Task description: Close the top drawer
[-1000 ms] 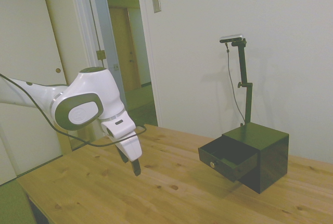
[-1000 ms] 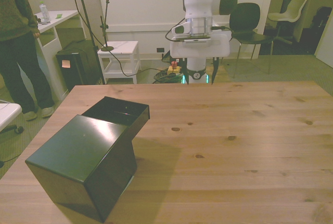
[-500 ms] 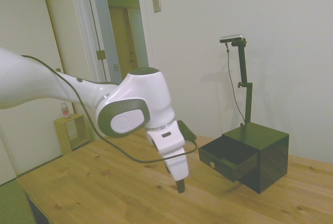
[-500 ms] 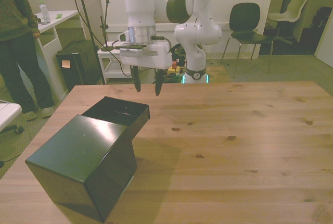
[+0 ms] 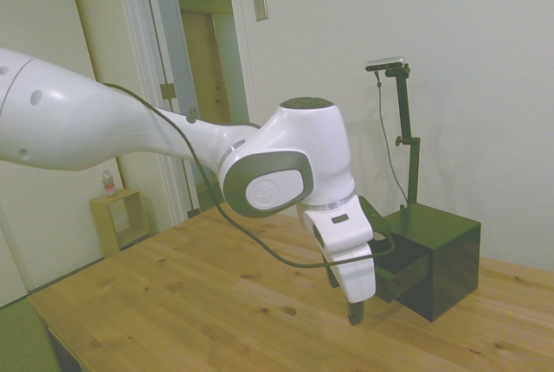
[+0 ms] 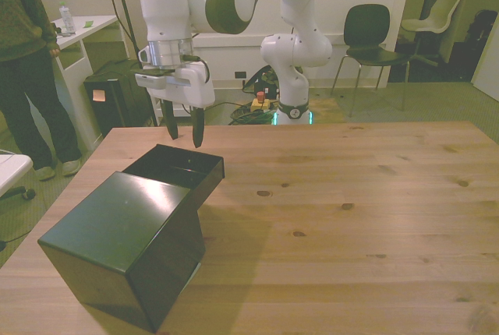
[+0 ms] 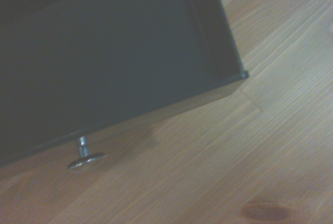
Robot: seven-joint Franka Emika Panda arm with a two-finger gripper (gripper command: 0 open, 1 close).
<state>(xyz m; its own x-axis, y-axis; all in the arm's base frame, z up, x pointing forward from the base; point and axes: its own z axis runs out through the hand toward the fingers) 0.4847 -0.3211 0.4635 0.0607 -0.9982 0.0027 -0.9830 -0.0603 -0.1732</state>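
Black shallow top drawer (image 6: 175, 166) stood pulled out of small black cube cabinet (image 6: 125, 245) | two-finger gripper (image 6: 183, 131) hovered beyond its front, fingers parted, empty | round metallic knob (image 7: 86, 160) unobstructed | person (image 6: 23, 62) beside wooden table (image 6: 351, 226)

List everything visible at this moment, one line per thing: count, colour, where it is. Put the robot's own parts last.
Cabinet: one, black, on the table toward the front view's left.
Top drawer: one, black, pulled out of the cabinet, nothing visible inside.
Knob: one, metallic, on the drawer's front.
Table: one, light wood.
Chairs: one black, one pale, beyond the table toward the front view's right.
Person: one, dark clothing, standing at the front view's left edge.
Arm: one, white.
Hand: one, dark fingers open, above the table just beyond the drawer's front.
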